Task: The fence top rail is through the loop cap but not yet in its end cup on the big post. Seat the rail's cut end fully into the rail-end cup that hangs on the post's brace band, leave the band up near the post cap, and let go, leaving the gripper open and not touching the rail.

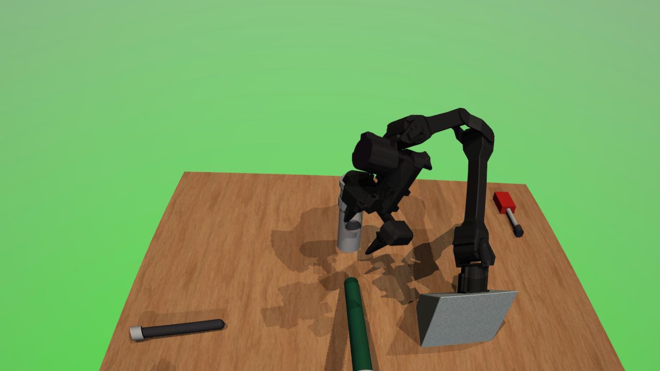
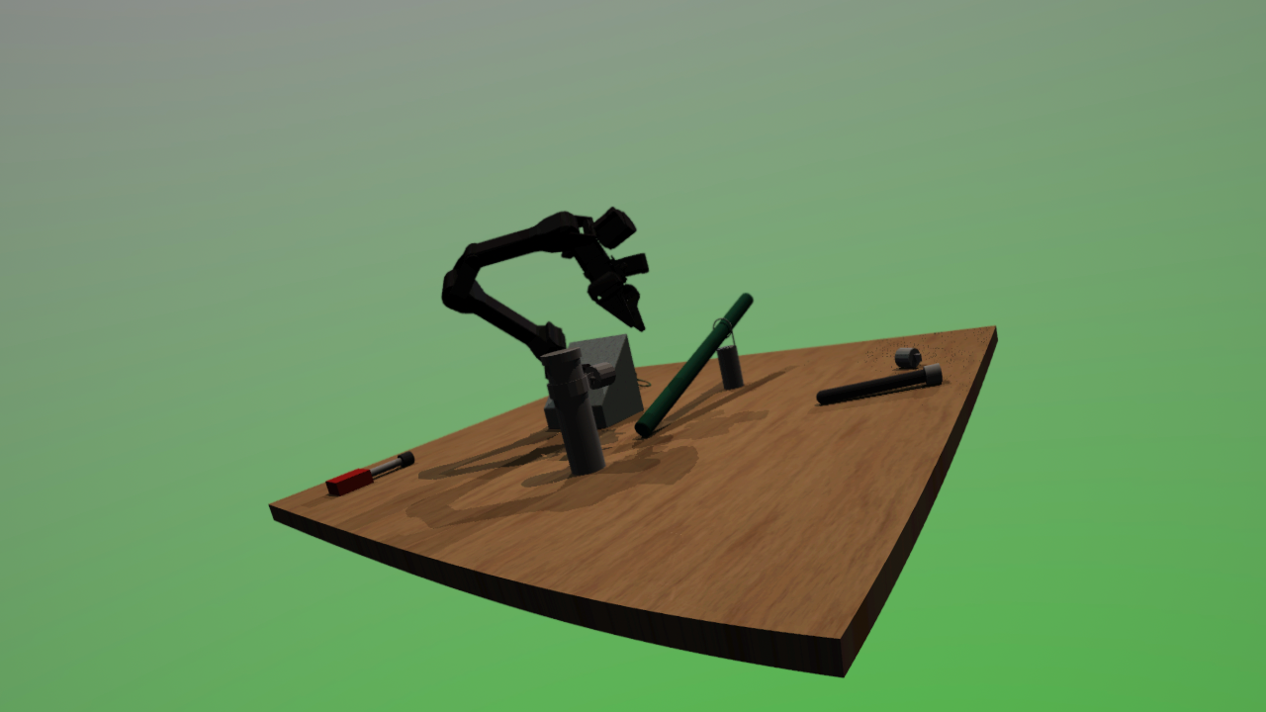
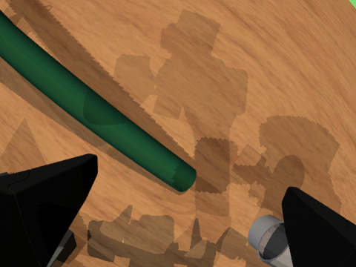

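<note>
The green rail (image 1: 357,322) (image 2: 694,372) (image 3: 130,137) slopes through the wire loop (image 2: 723,325) above the small grey post (image 2: 730,367). Its cut end is low by the table top, short of the big grey post (image 1: 348,244) (image 2: 582,438) (image 3: 259,231) and outside the cup. The rail-end cup (image 2: 601,374) (image 3: 274,244) hangs on the brace band (image 2: 566,388) near the post's top; in the top view a finger partly covers it. My gripper (image 1: 358,236) (image 2: 641,327) (image 3: 193,182) is wide open and empty, above the area between post and rail. No finger touches the rail.
A grey wedge-shaped block (image 1: 466,320) (image 2: 615,372) stands by the arm's base. A red-ended tool (image 1: 504,202) (image 2: 349,481) lies near one table edge. A black bar (image 1: 180,328) (image 2: 876,386) with a grey cap and a small grey fitting (image 2: 906,357) lie on the opposite side.
</note>
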Robot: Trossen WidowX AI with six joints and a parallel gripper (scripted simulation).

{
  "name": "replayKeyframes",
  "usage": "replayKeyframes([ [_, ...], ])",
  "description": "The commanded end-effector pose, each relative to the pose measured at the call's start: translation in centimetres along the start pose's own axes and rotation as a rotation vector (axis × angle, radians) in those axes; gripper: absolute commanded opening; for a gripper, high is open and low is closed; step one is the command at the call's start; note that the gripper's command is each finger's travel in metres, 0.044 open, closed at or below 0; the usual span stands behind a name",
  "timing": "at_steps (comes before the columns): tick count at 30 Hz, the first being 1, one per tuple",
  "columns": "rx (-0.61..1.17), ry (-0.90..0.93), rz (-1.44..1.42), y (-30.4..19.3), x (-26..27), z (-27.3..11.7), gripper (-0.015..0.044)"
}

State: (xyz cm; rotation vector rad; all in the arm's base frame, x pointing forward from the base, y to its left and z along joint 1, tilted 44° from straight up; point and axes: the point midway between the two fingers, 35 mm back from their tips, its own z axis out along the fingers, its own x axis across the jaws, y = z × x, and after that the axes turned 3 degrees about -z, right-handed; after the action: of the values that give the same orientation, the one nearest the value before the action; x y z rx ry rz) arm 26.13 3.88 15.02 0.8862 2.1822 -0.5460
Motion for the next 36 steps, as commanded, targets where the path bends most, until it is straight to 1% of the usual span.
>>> replayKeyframes([
  [1, -0.024, -0.094, 0.507, 2.8, 2.4, -3.6, 0.0440],
  [6, -0.046, -0.112, 0.674, 3.2, 2.9, -4.4, 0.0440],
  [23, -0.046, -0.113, 0.676, 3.2, 2.9, -4.4, 0.0440],
  [25, -0.032, -0.106, 0.724, 3.3, 3.1, -4.0, 0.0440],
  [28, 0.031, -0.086, 0.910, 3.4, 3.9, -2.6, 0.0440],
  [32, 0.169, -0.085, 1.301, 3.4, 5.4, 0.2, 0.0440],
  [36, 0.317, -0.135, 1.664, 3.1, 6.9, 2.8, 0.0440],
])
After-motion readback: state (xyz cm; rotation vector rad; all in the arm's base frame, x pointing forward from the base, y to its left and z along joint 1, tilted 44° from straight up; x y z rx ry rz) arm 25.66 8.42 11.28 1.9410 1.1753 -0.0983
